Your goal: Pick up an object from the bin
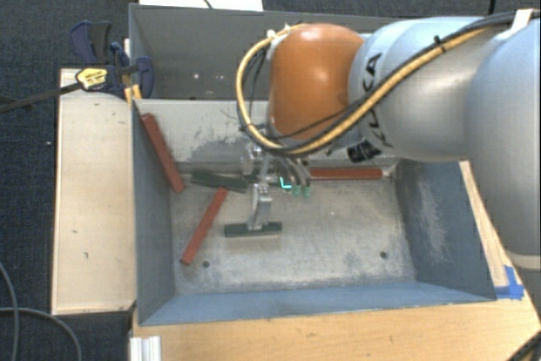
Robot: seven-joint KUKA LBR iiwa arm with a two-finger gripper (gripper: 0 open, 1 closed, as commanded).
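Note:
My gripper (264, 197) hangs under the orange cover near the middle of the bin. Directly below it a straight dark grey bar (252, 230) is at the lower end of the gripper's silver metal finger; whether they touch I cannot tell. A dark grey elongated thing (211, 179) lies just left of the gripper. A red-brown stick (204, 226) lies slanted on the floor to the lower left of it.
Another red-brown stick (161, 153) leans along the bin's left wall. A third one (347, 173) lies flat to the right of the gripper, partly under the arm. The arm covers the bin's back right part.

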